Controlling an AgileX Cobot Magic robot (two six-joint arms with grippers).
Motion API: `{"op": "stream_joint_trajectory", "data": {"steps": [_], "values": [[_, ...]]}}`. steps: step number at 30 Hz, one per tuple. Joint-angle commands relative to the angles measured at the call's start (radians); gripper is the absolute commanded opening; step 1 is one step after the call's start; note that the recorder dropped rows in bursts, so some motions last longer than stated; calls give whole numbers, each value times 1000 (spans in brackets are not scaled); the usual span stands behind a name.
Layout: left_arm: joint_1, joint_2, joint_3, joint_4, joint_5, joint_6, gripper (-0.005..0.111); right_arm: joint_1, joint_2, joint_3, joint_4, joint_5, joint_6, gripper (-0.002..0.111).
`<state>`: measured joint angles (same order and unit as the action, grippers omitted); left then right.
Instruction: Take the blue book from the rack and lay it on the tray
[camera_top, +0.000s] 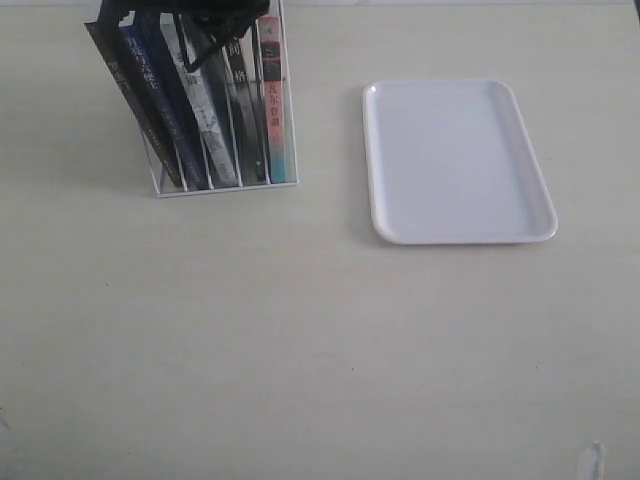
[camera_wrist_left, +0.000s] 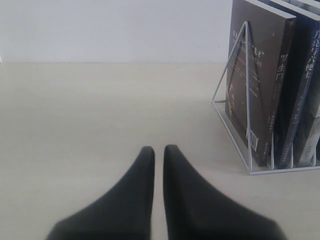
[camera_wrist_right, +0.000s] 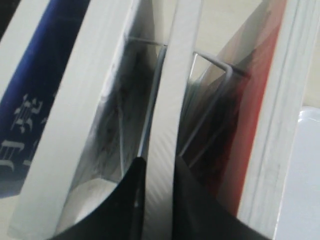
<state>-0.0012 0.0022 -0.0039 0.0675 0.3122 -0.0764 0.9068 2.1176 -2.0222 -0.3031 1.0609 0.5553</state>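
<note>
The white wire rack (camera_top: 225, 190) stands at the far left and holds several upright books. The blue book (camera_top: 150, 90) is second from the left, its dark blue spine facing out, next to the black-spined book (camera_top: 110, 70). My right gripper (camera_top: 215, 25) sits on top of the books, to the right of the blue spine. In the right wrist view its fingers (camera_wrist_right: 159, 160) press both sides of a thin white page edge (camera_wrist_right: 167, 90); the blue cover (camera_wrist_right: 35, 100) lies one page block away. The white tray (camera_top: 455, 160) lies bare at the right. My left gripper (camera_wrist_left: 159, 150) is shut, low over the table beside the rack (camera_wrist_left: 247, 100).
A pink-and-teal-spined book (camera_top: 275, 100) fills the rack's right end, with grey and dark spines between it and the blue one. A red cover (camera_wrist_right: 260, 100) stands beside the gripped book. The tray's rim (camera_wrist_right: 310, 175) shows past the books.
</note>
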Motion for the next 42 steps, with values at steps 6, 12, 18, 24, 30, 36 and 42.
{"op": "stream_joint_trajectory", "data": {"steps": [6, 12, 18, 24, 30, 36, 42], "values": [[-9, -2, 4, 2, -6, 2, 6, -2, -154, -4, -65, -54, 7, 0], [-9, -2, 4, 2, -6, 2, 6, -2, -164, -4, -87, -49, 18, 0], [-9, -2, 4, 2, -6, 2, 6, -2, -164, -4, -87, -45, 18, 0], [-9, -2, 4, 2, -6, 2, 6, -2, -164, -4, -87, -45, 18, 0], [-9, -2, 4, 2, -6, 2, 6, -2, -164, -4, -87, -45, 20, 0], [-9, -2, 4, 2, -6, 2, 6, -2, -164, -4, -87, -41, 20, 0], [-9, -2, 4, 2, -6, 2, 6, -2, -152, -4, -71, -33, 22, 0]]}}
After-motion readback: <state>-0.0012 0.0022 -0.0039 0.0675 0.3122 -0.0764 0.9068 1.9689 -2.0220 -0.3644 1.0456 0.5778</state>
